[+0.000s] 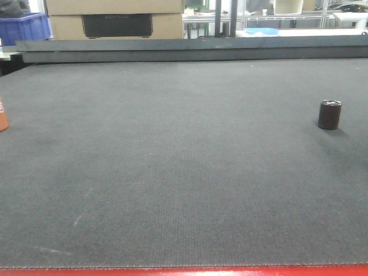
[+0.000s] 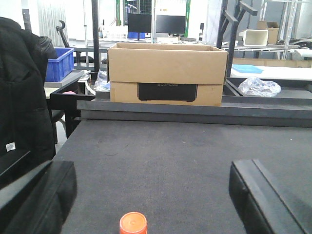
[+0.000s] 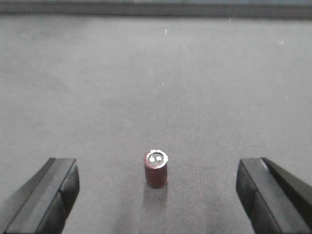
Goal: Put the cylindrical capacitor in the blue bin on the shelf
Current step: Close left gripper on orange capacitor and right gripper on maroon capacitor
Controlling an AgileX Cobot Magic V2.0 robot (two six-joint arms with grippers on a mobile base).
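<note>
The cylindrical capacitor (image 1: 329, 114) stands upright on the dark grey mat at the right. In the right wrist view it (image 3: 156, 168) is dark maroon with a pale top rim and stands between my wide-open right gripper (image 3: 157, 187) fingers, touching neither. My left gripper (image 2: 153, 187) is open and empty above the mat, with an orange round object (image 2: 133, 224) just below and between its fingers. The shelf and its blue bin are in view.
The orange object also shows at the mat's left edge (image 1: 2, 117). A cardboard box (image 2: 167, 73) stands behind the mat's back rail (image 1: 190, 49). A blue crate (image 2: 57, 63) sits at the far left. A black jacket (image 2: 22, 97) hangs at the left.
</note>
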